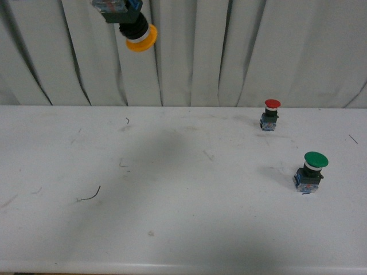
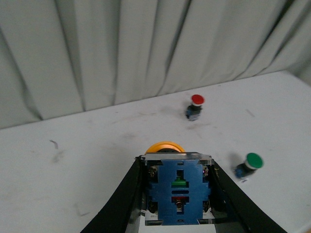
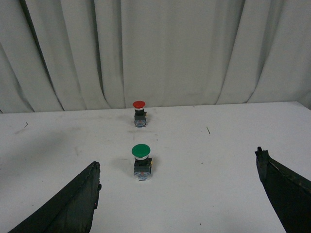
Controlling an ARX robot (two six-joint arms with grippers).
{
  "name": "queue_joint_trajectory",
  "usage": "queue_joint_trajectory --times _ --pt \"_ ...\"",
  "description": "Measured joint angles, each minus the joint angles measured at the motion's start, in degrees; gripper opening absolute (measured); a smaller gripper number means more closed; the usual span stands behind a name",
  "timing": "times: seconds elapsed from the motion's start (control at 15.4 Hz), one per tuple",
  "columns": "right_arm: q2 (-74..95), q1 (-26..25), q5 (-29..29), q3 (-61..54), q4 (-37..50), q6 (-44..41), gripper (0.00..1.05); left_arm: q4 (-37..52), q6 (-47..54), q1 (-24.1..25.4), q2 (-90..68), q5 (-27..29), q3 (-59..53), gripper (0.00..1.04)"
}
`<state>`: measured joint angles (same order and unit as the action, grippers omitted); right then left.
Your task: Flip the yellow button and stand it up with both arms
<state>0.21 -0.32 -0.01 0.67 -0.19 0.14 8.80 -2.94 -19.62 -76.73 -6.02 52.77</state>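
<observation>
The yellow button (image 1: 133, 27) hung high above the table (image 1: 172, 229) at 11 o'clock, cap tilted downward, its blue base clamped in the left gripper (image 2: 177, 167). The right gripper (image 3: 177, 160) gaped wide, empty. A red button (image 1: 270, 113) and a green button (image 1: 311, 171) stood upright at 2 and 4 o'clock.

There are three buttons, one yellow button (image 1: 137, 31), one red button (image 1: 272, 113) and one green button (image 1: 312, 170), and there are two black grippers, the left gripper (image 2: 177, 194) and the right gripper (image 3: 177, 160), plus one white table (image 1: 172, 229) and one grey curtain (image 1: 229, 51)
</observation>
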Motion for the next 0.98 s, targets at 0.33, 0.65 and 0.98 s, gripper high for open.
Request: queue_joint_trajectory --times 0.33,0.65,0.98 --pt "0.0 0.0 0.0 0.0 0.0 0.0 0.98 22.7 -25.7 1.9 -5.7 -22.5 -5.3 0.32" --pt "0.0 0.0 0.0 0.0 0.0 0.0 0.98 53.7 -52.5 3.7 -16.1 -32.3 -9.0 0.32" --pt "0.0 0.0 0.0 0.0 0.0 0.0 0.98 64.8 -63.3 4.4 -21.7 -31.6 -10.8 0.32"
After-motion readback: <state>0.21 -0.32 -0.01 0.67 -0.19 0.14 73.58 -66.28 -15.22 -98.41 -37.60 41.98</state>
